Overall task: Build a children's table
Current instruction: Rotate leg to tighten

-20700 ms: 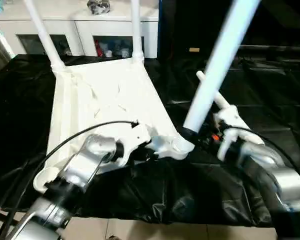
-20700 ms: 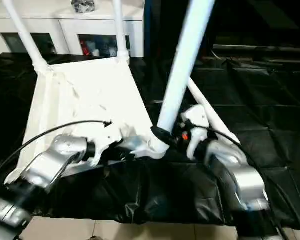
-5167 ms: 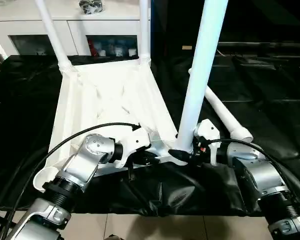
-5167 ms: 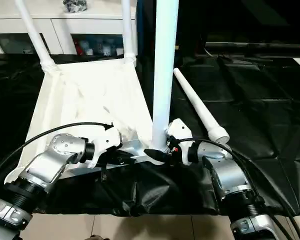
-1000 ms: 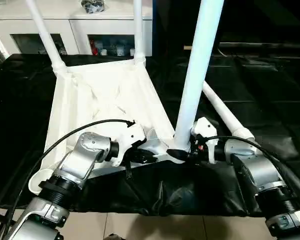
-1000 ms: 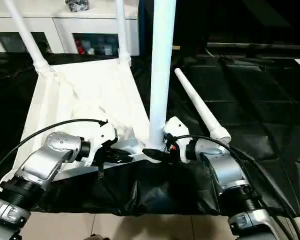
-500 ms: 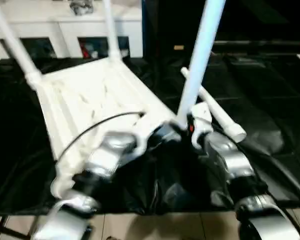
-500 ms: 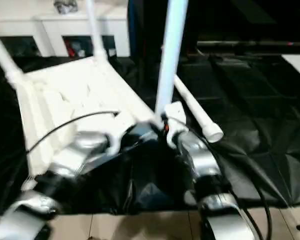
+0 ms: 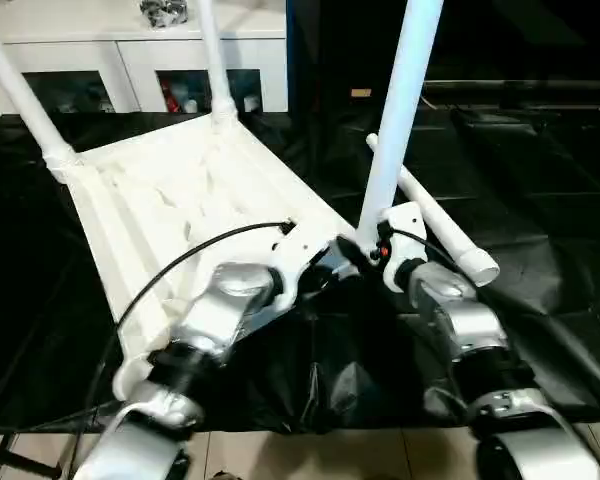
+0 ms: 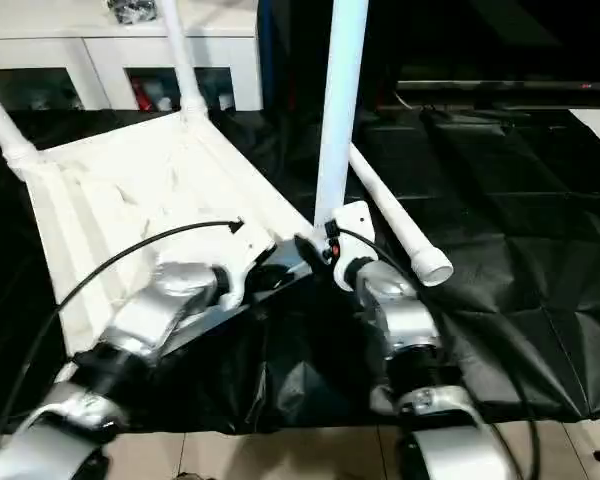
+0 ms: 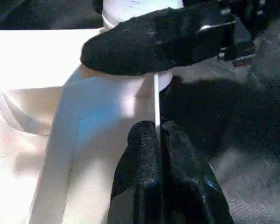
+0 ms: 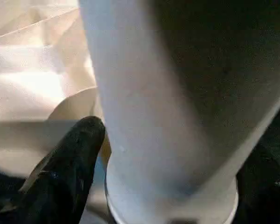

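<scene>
Upright leg (image 9: 400, 110) between right gripper (image 9: 358, 250) jaws, at tabletop (image 9: 170, 200) corner socket

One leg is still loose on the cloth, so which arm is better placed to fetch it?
Right, probably. The loose leg lies just beyond the right end effector, on that side, while the left end effector is pinched shut on the tabletop's edge, steadying it.

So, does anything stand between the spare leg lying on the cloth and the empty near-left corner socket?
Yes. The spare leg lies right of the tabletop, and the empty socket is at its near left corner. Between them are the upright third leg, the left arm and the right arm.
</scene>
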Available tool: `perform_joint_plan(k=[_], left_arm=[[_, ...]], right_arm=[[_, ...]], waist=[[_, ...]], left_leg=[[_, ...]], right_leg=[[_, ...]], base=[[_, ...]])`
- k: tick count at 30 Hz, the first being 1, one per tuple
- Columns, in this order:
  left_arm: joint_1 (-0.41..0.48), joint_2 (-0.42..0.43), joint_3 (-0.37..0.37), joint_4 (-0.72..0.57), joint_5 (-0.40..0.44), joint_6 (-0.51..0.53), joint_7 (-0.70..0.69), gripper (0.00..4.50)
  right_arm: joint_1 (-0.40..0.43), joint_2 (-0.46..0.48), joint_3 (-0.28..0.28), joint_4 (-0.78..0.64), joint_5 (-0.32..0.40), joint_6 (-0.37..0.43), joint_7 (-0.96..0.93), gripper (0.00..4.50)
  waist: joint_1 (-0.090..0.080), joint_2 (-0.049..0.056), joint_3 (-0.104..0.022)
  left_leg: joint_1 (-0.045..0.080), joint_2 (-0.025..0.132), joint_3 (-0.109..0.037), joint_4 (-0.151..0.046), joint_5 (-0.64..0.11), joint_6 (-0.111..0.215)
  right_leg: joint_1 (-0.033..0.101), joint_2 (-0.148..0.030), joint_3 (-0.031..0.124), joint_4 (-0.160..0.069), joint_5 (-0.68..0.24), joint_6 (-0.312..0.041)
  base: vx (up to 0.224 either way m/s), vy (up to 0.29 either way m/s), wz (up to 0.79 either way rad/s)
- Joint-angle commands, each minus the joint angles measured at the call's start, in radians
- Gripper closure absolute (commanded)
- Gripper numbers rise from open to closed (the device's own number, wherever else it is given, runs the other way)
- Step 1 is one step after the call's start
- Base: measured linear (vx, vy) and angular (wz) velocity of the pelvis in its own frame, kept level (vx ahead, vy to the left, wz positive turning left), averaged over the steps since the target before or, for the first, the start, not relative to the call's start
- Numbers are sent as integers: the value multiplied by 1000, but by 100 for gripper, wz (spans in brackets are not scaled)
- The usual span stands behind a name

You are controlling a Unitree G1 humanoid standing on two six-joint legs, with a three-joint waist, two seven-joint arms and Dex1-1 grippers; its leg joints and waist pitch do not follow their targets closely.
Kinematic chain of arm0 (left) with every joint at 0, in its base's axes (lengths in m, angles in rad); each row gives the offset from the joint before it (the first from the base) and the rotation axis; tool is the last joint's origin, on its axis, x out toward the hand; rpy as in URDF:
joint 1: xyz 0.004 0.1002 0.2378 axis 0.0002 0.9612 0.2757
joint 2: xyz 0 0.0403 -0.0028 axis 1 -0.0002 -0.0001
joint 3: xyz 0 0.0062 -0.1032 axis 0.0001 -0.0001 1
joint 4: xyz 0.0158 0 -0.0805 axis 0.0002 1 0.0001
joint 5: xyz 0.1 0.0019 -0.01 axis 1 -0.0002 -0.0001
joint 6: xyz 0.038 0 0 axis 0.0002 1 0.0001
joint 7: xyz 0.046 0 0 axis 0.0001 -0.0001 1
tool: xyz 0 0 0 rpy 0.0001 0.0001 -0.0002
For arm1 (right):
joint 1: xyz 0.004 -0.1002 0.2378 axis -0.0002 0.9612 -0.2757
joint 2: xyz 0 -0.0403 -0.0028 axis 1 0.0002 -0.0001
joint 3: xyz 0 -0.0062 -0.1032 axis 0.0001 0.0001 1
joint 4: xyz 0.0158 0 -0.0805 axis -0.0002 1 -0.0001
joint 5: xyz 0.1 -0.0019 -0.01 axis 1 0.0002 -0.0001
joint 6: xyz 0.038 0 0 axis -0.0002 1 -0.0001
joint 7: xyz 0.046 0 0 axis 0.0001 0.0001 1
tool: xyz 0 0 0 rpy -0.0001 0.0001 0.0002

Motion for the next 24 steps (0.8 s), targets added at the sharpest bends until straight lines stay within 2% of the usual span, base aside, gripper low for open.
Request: perform_joint_plan(k=[1, 4, 8, 11, 12, 14, 18, 19, 24], left_arm=[[-3, -11, -34, -66, -63, -58, -92, 450], [13, 46, -57, -98, -78, -58, -192, 450], [24, 87, -74, -118, -84, -55, -259, 450], [32, 114, -80, -137, -97, -48, -315, 450], [36, 125, -84, -146, -105, -47, -338, 450], [44, 150, -97, -169, -119, -33, -385, 450], [48, 163, -104, -177, -118, -29, -403, 450], [48, 165, -105, -176, -115, -30, -403, 450], [52, 171, -108, -184, -116, -25, -406, 450]], right_arm=[[13, -6, 61, -59, 9, -8, 100, 80], [54, -76, 103, -140, 24, 12, 245, 80], [74, -122, 122, -188, 39, 38, 321, 80], [85, -149, 127, -220, 49, 52, 375, 106], [91, -160, 131, -236, 54, 61, 395, 106], [104, -178, 144, -267, 61, 78, 431, 133], [118, -189, 167, -286, 47, 85, 448, 151], [122, -189, 174, -291, 46, 88, 452, 168], [133, -189, 186, -318, 46, 108, 462, 176]], waist=[[2, -13, -68], [7, -13, -69], [12, -11, -66], [14, -8, -64], [17, -10, -66], [21, -9, -66], [23, -10, -65], [23, -11, -65], [23, -14, -66]], left_leg=[[15, 16, 6, -59, -142, 96], [17, 19, 5, -59, -147, 103], [21, 22, 6, -61, -166, 95], [23, 22, 6, -64, -192, 77], [22, 22, 6, -63, -186, 75], [22, 22, 6, -63, -176, 78], [23, 22, 6, -64, -178, 69], [22, 22, 7, -64, -182, 65], [19, 20, 6, -64, -172, 63]], right_leg=[[55, -23, 9, -57, -31, -273], [55, -24, 10, -57, -36, -273], [49, -24, 10, -58, -62, -277], [47, -24, 11, -60, -99, -271], [50, -23, 11, -58, -91, -267], [49, -23, 11, -56, -75, -266], [47, -24, 11, -56, -84, -266], [47, -24, 12, -57, -93, -264], [48, -25, 12, -57, -101, -252]], base=[[0, 0, 0], [0, 0, 0], [0, 0, 0], [0, 0, 0], [0, 0, 0], [0, 0, 0], [0, 0, 0], [0, 0, 0], [0, 0, 0]])
